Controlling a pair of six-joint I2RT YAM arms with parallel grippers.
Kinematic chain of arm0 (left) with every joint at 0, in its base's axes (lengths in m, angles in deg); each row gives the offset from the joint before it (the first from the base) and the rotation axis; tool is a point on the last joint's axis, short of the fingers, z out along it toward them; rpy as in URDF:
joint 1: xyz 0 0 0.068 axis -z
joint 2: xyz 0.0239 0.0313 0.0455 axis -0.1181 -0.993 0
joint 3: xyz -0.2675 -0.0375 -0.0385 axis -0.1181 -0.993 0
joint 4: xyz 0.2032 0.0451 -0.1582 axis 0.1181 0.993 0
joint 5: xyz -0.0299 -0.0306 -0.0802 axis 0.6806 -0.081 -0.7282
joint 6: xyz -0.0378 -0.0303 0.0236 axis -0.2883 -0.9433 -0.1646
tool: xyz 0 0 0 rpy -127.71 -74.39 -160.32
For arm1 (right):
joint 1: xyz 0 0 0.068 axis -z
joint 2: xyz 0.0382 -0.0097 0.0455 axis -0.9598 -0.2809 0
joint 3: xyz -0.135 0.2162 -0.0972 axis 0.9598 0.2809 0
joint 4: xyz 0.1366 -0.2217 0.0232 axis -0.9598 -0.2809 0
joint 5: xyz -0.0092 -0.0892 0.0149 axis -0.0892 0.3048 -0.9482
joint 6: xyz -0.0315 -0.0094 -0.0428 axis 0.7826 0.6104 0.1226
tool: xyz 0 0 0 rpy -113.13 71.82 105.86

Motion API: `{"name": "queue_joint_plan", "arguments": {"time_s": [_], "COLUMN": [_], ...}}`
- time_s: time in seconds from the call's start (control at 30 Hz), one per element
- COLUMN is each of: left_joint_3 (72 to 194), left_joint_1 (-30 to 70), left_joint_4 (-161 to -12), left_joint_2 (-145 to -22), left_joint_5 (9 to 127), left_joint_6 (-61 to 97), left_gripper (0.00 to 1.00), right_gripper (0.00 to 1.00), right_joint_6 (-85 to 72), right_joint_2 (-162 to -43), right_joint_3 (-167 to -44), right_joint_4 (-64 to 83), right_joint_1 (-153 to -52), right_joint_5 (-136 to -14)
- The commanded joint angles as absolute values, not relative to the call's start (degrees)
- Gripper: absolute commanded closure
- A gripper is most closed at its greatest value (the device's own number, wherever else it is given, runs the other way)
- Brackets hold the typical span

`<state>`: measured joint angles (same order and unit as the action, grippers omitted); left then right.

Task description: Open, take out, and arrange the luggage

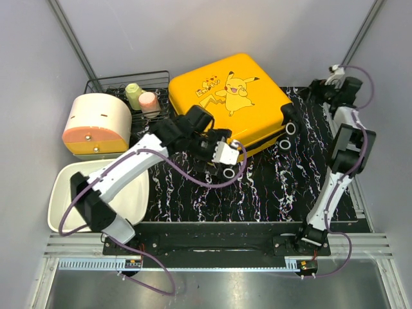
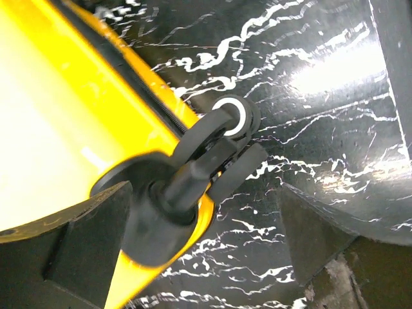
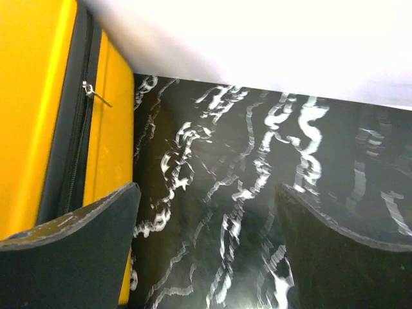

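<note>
Seen from above, the yellow Pikachu suitcase point(image 1: 225, 96) lies flat and closed on the black marbled tabletop point(image 1: 270, 187), toward the back, wheels on its front side. The left pincer point(image 1: 225, 154) sits at the case's near corner. The right pincer point(image 1: 314, 89) is at the far right, just beside the case's back corner. Left of the suitcase stand a wire rack point(image 1: 106, 84) with a green cup point(image 1: 133, 93) and a pink cup point(image 1: 149, 102), a cream-and-orange round container point(image 1: 96, 122) and a white tray point(image 1: 61, 199).

The left wrist view shows that pincer released, its fingers point(image 2: 84, 244) spread wide with a black caster wheel point(image 2: 235, 116) between them.

The right wrist view shows the other pincer released too, only bare tabletop between its fingers point(image 3: 335, 251). The case's side and zipper pull point(image 3: 90, 91) are at the left.
</note>
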<state>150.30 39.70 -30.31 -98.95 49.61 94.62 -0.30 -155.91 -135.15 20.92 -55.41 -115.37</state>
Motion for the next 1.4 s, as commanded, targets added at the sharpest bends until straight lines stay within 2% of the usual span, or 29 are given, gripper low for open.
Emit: {"name": "queue_joint_plan", "arguments": {"time_s": [0.0,0.17,0.4,0.53,0.6,0.77,1.1,1.23,1.37], "left_joint_3": [153.62,150.29,142.11,140.0,138.34,134.2,128.67,125.5,123.04], "left_joint_1": [36.39,25.5,16.43,11.6,7.64,2.36,1.57,1.57,1.48], "left_joint_4": [-33.85,-40.97,-50.56,-49.6,-49.5,-53.01,-56.35,-58.29,-60.49], "left_joint_2": [-89.97,-83.36,-75.45,-74.83,-75.09,-75.62,-74.74,-74.13,-73.95], "left_joint_5": [52.46,49.39,62.39,58.98,53.47,48.08,45.0,45.08,46.05], "left_joint_6": [74.8,55.41,31.02,23.29,18.72,10.19,9.83,8.07,7.81], "left_gripper": [0.01,0.01,0.01,0.01,0.01,0.01,0.01,0.01,0.01], "right_gripper": [0.02,0.0,0.0,0.0,0.0,0.01,0.0,0.0,0.06], "right_joint_6": [9.41,15.47,22.32,27.42,29.62,30.51,32.96,34.81,34.73], "right_joint_2": [-139.58,-127.03,-116.8,-113.99,-113.55,-113.46,-119.78,-121.01,-122.68], "right_joint_3": [-132.15,-129.33,-131.08,-131.17,-131.78,-130.82,-132.23,-131.09,-130.56], "right_joint_4": [6.88,-8.14,-33.87,-42.6,-47.25,-50.61,-47.98,-48.42,-48.33], "right_joint_1": [-52.69,-50.22,-51.71,-55.66,-58.99,-64.63,-69.03,-69.12,-69.12], "right_joint_5": [-108.88,-106.76,-108.34,-103.43,-100.71,-95.95,-82.33,-83.64,-83.82]}}
